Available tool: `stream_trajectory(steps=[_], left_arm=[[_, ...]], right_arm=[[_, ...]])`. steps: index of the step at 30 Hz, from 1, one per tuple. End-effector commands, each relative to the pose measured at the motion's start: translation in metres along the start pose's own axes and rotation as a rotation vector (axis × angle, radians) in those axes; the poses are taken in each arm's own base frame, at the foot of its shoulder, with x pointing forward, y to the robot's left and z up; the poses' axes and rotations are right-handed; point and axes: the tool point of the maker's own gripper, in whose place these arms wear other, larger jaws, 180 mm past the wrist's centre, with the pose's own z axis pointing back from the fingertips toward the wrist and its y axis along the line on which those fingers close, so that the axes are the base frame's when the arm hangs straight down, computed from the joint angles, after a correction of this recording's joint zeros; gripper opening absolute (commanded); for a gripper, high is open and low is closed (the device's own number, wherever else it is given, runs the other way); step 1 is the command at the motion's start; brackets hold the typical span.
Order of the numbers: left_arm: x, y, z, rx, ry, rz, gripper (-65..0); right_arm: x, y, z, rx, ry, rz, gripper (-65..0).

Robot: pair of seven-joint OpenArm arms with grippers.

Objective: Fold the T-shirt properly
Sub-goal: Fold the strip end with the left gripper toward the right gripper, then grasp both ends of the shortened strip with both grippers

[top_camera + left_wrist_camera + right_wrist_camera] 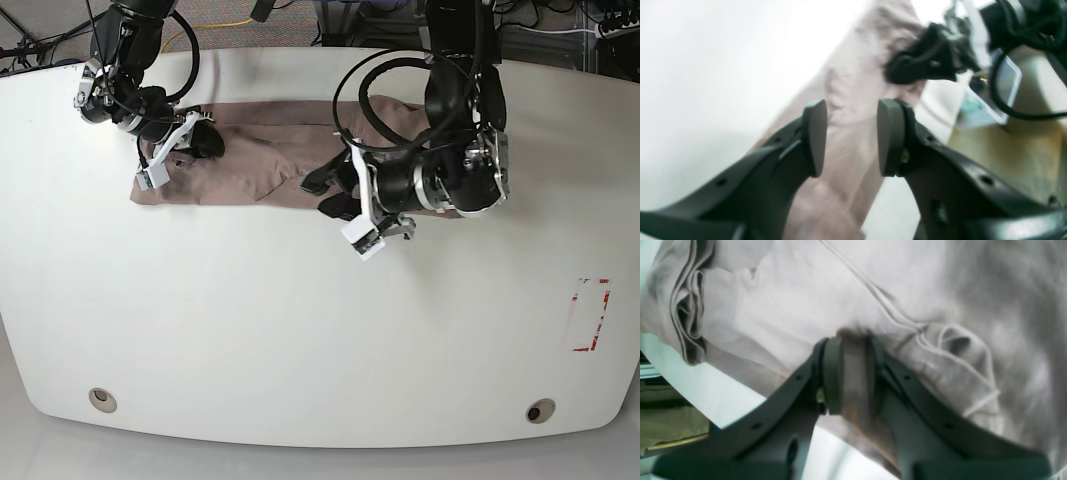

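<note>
The mauve-brown T-shirt [250,165] lies as a long, narrow, rumpled strip across the far part of the white table [300,330]. My right gripper [203,140] is at the strip's left end in the base view. In the right wrist view it [853,373] is shut on a fold of the shirt [806,290]. My left gripper [328,190] is over the middle of the strip. In the left wrist view it [851,136] stands open, with the shirt [853,83] behind the gap and nothing held. The right gripper also shows in that view as a dark blur [923,63].
A red-marked white tag [590,315] lies near the table's right edge. Two round holes [100,400] [540,410] sit near the front edge. Cables and stands run behind the table's far edge [300,15].
</note>
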Motion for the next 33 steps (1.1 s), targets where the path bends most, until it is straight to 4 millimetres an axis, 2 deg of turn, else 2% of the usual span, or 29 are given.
stream_trajectory(steps=[1,3,5,7,10,11,13,15,16,22,24,28,30,33], left_arm=[[0.004,0.02,0.02,0.069,-0.021,-0.018,-41.5],[-0.012,0.047,0.038,0.164,0.019,0.0,-41.5],[-0.031,0.062,0.051,0.225,0.068,0.016,-41.7],[-0.059,0.073,0.069,0.279,0.135,0.043,-41.9],[-0.075,0.087,0.09,0.342,0.126,0.091,-42.2],[-0.081,0.089,0.096,0.358,0.105,0.111,-44.0],[-0.089,0.091,0.105,0.381,0.075,0.129,-51.3],[-0.099,0.092,0.107,0.385,0.06,0.143,-61.8],[-0.102,0.093,0.107,0.385,0.059,0.151,-63.3],[-0.139,0.103,0.103,0.413,0.142,0.222,-63.1],[-0.147,0.105,0.102,0.412,0.159,0.241,-63.1],[-0.151,0.106,0.1,0.409,0.147,0.255,-62.9],[-0.153,0.105,0.1,0.408,0.152,0.26,-62.9],[-0.153,0.105,0.099,0.406,0.15,0.262,-62.9]], right_arm=[[0.011,-0.001,0.005,-0.012,-0.02,0.027,-53.3],[0.023,0.002,0.008,-0.014,-0.045,0.054,-53.1],[0.031,0.004,0.011,-0.018,-0.063,0.077,-49.9],[0.04,0.007,0.02,-0.037,-0.077,0.115,-40.3],[0.05,-0.002,0.035,-0.088,-0.113,0.113,-26.3],[0.056,-0.006,0.041,-0.104,-0.135,0.11,-21.9],[0.065,-0.01,0.05,-0.109,-0.174,0.084,-18.9],[0.065,-0.028,0.059,-0.121,-0.211,0.004,-18.7],[0.066,-0.034,0.061,-0.125,-0.224,-0.021,-18.5],[0.052,-0.09,0.081,-0.18,-0.207,-0.165,-18.4],[0.055,-0.098,0.079,-0.171,-0.21,-0.188,-18.2],[0.043,-0.105,0.074,-0.159,-0.179,-0.229,-18.2],[0.041,-0.103,0.071,-0.153,-0.175,-0.236,-18.2],[0.031,-0.089,0.054,-0.11,-0.153,-0.251,-18.9]])
